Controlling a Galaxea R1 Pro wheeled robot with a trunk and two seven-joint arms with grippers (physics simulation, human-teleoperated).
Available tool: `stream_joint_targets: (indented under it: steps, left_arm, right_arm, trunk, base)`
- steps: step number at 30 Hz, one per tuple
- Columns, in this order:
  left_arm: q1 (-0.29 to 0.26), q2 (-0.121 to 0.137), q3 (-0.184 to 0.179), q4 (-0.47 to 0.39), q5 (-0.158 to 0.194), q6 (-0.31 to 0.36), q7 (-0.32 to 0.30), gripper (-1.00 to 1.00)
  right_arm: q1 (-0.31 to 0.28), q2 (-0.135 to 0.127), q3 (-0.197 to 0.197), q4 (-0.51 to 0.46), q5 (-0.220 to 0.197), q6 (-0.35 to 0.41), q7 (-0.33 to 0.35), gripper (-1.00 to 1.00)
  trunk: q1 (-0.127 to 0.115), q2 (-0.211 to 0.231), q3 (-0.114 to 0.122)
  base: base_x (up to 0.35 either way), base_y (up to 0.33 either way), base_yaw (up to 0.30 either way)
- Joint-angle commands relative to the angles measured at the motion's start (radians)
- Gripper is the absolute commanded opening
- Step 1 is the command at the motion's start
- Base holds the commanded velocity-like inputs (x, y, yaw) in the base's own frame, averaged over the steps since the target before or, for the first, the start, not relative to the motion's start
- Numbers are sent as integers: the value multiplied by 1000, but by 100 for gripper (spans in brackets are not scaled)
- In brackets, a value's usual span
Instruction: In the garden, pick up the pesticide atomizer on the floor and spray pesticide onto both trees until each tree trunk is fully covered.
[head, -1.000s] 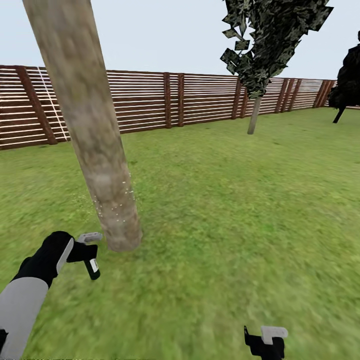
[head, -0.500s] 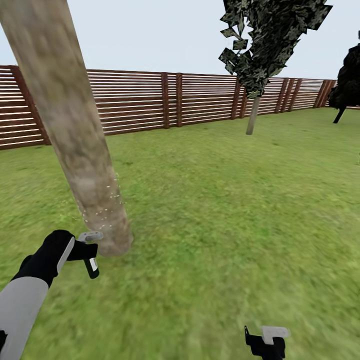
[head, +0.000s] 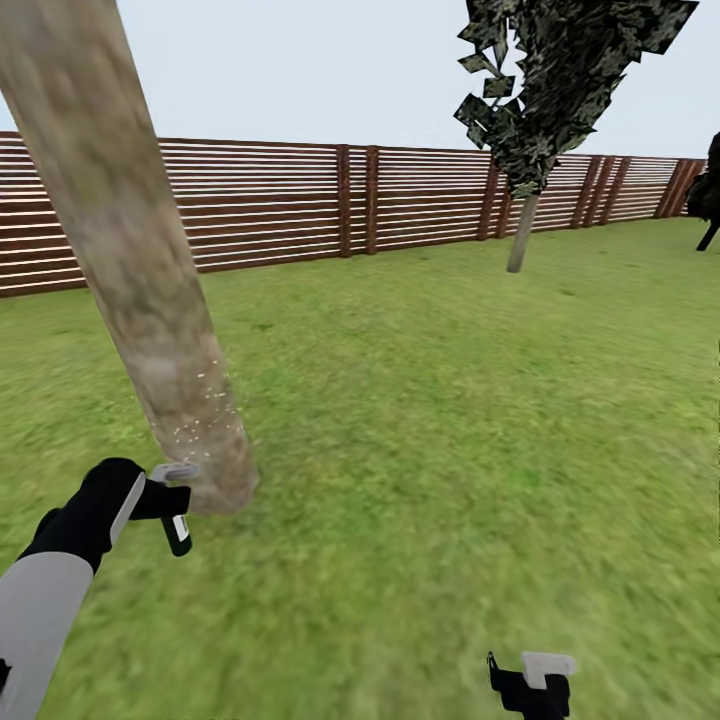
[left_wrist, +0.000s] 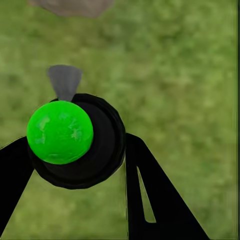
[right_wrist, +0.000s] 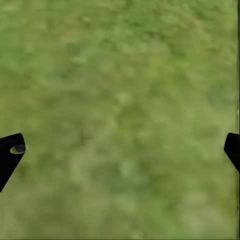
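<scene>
A thick mottled grey-brown tree trunk (head: 140, 270) leans across the left of the head view, rooted in the lawn just beyond my left hand. Tiny whitish pesticide specks (head: 200, 420) hang against its lower part. My left gripper (head: 172, 520) is shut on the pesticide atomizer (left_wrist: 75, 145), a round black body with a bright green ball on top and a grey nozzle (left_wrist: 65, 80) towards the trunk's foot (left_wrist: 70, 6). My right gripper (head: 530, 685) hangs low at the right over bare grass, and its fingers (right_wrist: 11, 152) stand wide apart with nothing between them.
A reddish-brown slat fence (head: 300, 200) closes the lawn at the back. A dark narrow tree with a thin pale trunk (head: 521, 235) stands before the fence at the right, another dark tree (head: 708, 195) at the far right edge. Open grass (head: 450, 420) lies to the right.
The whole picture has shifted, so the camera has moved: the trunk now sits further left and the fence further right. Specks still drift at the lower trunk. Both grippers keep their places.
</scene>
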Motion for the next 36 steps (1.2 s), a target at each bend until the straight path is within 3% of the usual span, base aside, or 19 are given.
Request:
stream_joint_targets:
  steps: [1, 10, 17, 19, 21, 25, 29, 36]
  left_arm:
    - [-1, 0, 2, -1, -3, 5, -3, -100]
    - [-2, 5, 2, -1, -4, 17, -3, -100]
    - [-135, 46, 4, 15, 3, 34, -6, -100]
    - [-198, 48, 1, 76, 4, 39, -6, -100]
    - [-222, 49, 0, 137, 4, 39, -7, -100]
    - [-232, 38, -4, 160, 4, 39, -8, -100]
    - [-222, 41, -23, 159, 4, 38, -9, -100]
    - [-228, 43, -24, 152, 4, 39, -11, -100]
  right_arm:
    - [0, 0, 9, -1, -4, 0, -5, 100]
    - [0, 0, 9, -1, -4, 0, -5, 100]
    - [0, 0, 8, -1, -4, 0, -5, 100]
    - [0, 0, 7, -1, -4, 0, -5, 100]
    - [0, 0, 7, -1, -4, 0, -5, 100]
    - [0, -3, 7, 0, -4, 0, -5, 100]
    - [0, -4, 7, -1, -4, 0, -5, 100]
    - [0, -3, 8, 0, -4, 1, -5, 100]
  trunk:
    - [0, 0, -1]
    - [0, 0, -1]
    - [0, 0, -1]
    - [0, 0, -1]
    - [0, 0, -1]
    - [0, 0, -1]
    - [0, 0, -1]
    - [0, 0, -1]
  base:
    - [1, -263, 5]
    - [0, -268, 91]
    - [0, -89, 275]
    - [0, -2, 274]
    - [0, 0, 169]
    - [0, 0, 27]
    - [54, 0, 1]
    - [232, -55, 0]
